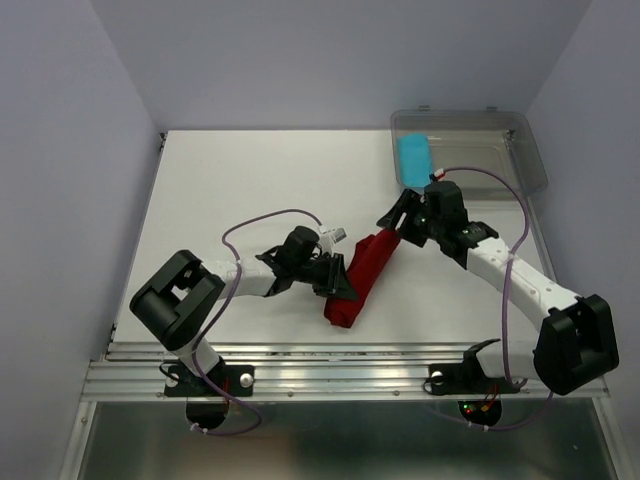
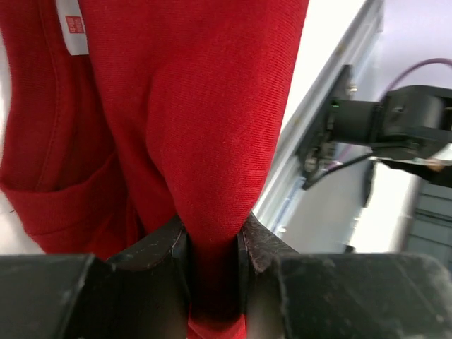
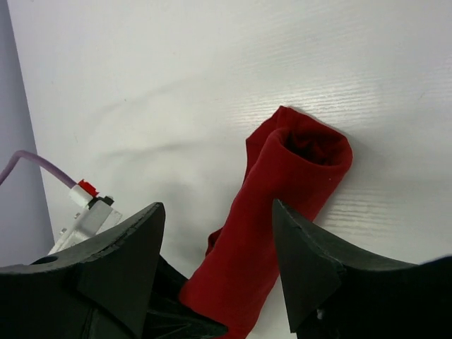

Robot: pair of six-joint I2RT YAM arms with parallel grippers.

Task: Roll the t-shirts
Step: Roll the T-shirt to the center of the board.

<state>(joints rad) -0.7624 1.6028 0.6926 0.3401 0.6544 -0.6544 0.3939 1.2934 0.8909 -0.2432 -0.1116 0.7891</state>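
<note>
Near table centre: dark red t-shirt [image 1: 375, 255] in loose roll. Left gripper [image 2: 212, 247] pinches its 7 o'clock end; right gripper [image 3: 217, 206] spread wide over 1 o'clock end. Cyan roll [image 1: 413, 157] in clear bin [image 1: 520, 150], 1 o'clock. Likely best: tuck ends evenly, avoid unrolling.

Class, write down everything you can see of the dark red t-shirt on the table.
The dark red t-shirt is soft knitted cloth, rolled into a long loose tube lying diagonally on the white table between the arms. Its far end shows an open spiral; a white label sits at the collar. The left gripper is shut on a fold of it; the right gripper stands open by the far end.
</note>
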